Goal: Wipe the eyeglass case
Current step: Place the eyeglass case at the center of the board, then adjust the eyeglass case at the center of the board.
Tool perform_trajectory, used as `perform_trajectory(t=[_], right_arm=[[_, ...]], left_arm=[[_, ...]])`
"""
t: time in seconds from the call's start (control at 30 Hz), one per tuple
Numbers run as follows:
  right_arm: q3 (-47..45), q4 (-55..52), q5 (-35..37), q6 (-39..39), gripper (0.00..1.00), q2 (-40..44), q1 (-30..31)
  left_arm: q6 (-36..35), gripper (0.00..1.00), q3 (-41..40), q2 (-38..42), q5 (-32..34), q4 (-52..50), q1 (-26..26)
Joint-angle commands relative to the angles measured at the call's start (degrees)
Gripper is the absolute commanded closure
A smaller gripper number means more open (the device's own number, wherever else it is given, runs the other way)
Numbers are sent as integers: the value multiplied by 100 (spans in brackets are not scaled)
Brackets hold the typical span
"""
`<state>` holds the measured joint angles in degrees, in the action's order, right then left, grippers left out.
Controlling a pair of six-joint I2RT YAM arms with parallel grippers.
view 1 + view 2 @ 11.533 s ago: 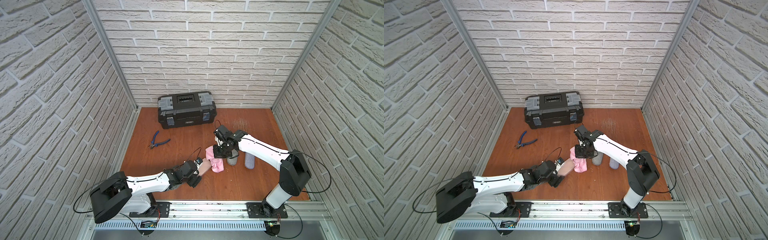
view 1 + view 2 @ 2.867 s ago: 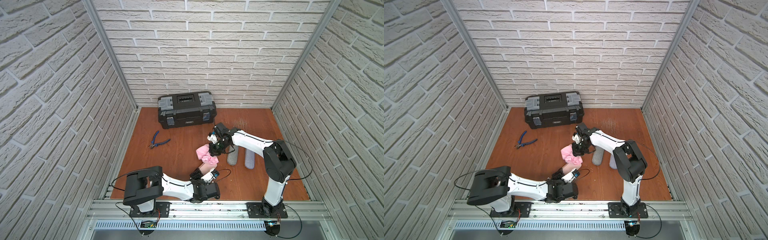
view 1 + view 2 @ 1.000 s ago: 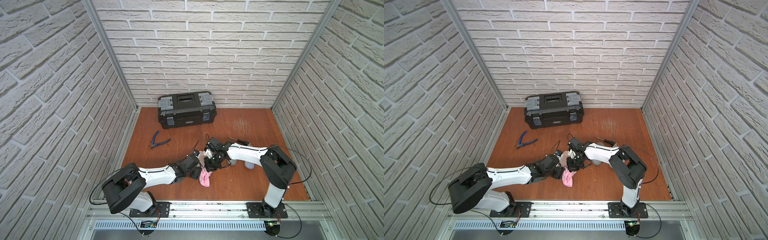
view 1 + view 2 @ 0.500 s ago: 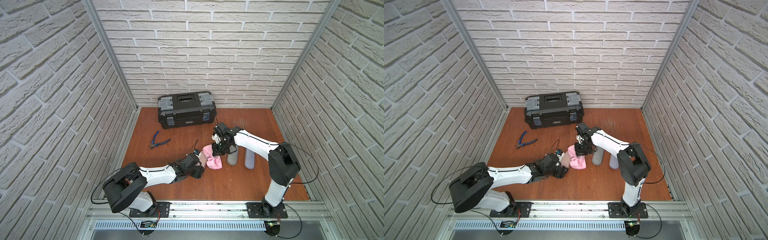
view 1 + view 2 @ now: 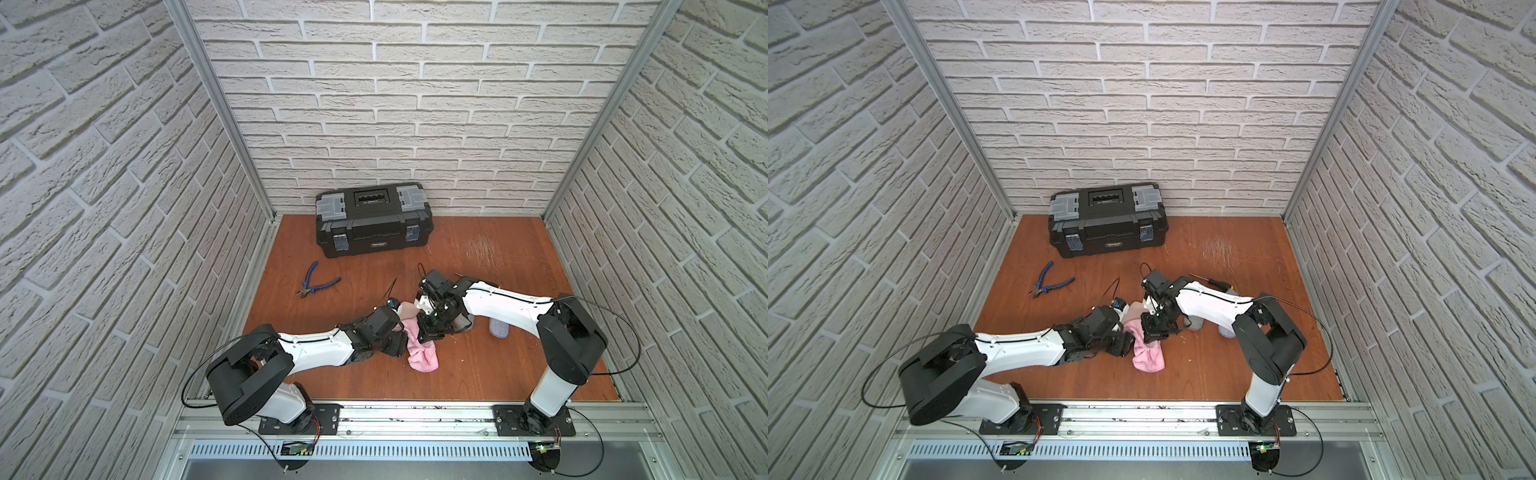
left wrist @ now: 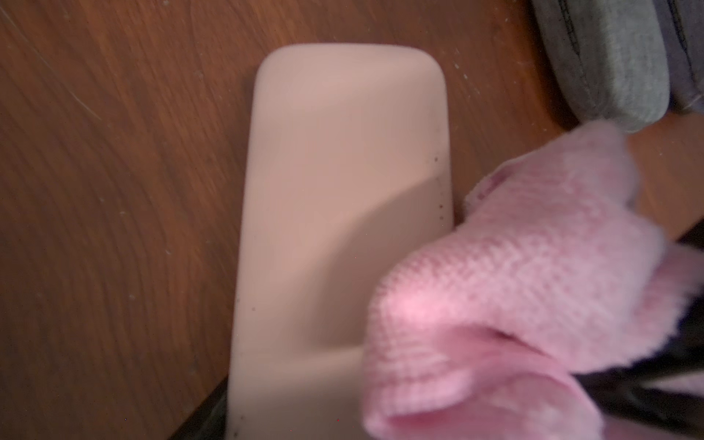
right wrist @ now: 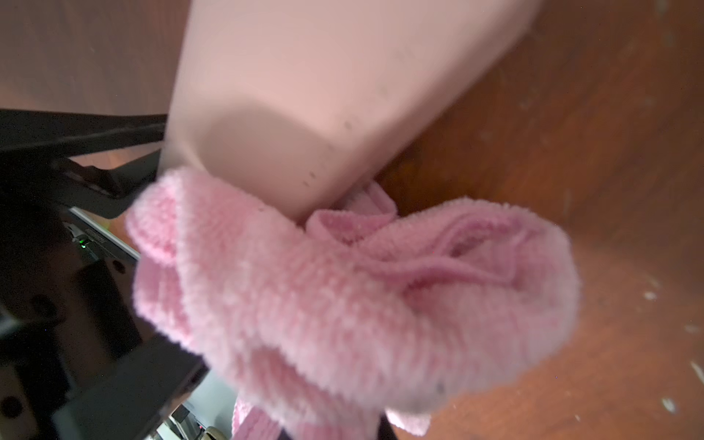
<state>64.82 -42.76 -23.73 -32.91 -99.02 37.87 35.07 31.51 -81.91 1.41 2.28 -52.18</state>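
The beige eyeglass case (image 5: 408,309) (image 5: 1135,310) lies low over the wooden floor, and my left gripper (image 5: 397,330) (image 5: 1124,330) is shut on its near end. In the left wrist view the eyeglass case (image 6: 343,183) runs out from between the jaws. My right gripper (image 5: 430,328) (image 5: 1154,328) is shut on a pink cloth (image 5: 422,353) (image 5: 1148,353) and presses it against the case's near right side. The pink cloth (image 7: 362,285) bunches under the case (image 7: 324,87) in the right wrist view, and the cloth (image 6: 514,285) hides the right fingers.
A black toolbox (image 5: 374,220) stands at the back wall. Blue pliers (image 5: 318,284) lie in front of its left end. A grey roll (image 5: 465,322) and a bluish roll (image 5: 498,328) sit under the right arm, with a screwdriver (image 5: 1210,282) behind. Brick walls close three sides.
My right gripper has slid toward the front along the case, dragging the pink cloth down to the left gripper's end. The left gripper still holds the case in about the same place.
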Motion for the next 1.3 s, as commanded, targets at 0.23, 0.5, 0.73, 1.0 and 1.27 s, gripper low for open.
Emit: perform_trajectory(t=[0.23, 0.5, 0.73, 1.0, 1.27], right_arm=[[953, -585, 1340, -304, 98, -707, -614], [2230, -489, 1081, -339, 98, -1718, -534], [3748, -698, 200, -226, 98, -2654, -25], [3997, -1340, 875, 390, 98, -2178, -190], [2083, -1261, 1622, 172, 98, -307, -645]], left_arm=[[469, 10, 49, 63, -598, -682, -29], [729, 10, -69, 426, -1125, -317, -42], [1034, 9, -214, 683, -1387, 489, -147], [496, 9, 199, 949, -1328, -154, -160], [-104, 8, 399, 1977, -444, -1753, 893]])
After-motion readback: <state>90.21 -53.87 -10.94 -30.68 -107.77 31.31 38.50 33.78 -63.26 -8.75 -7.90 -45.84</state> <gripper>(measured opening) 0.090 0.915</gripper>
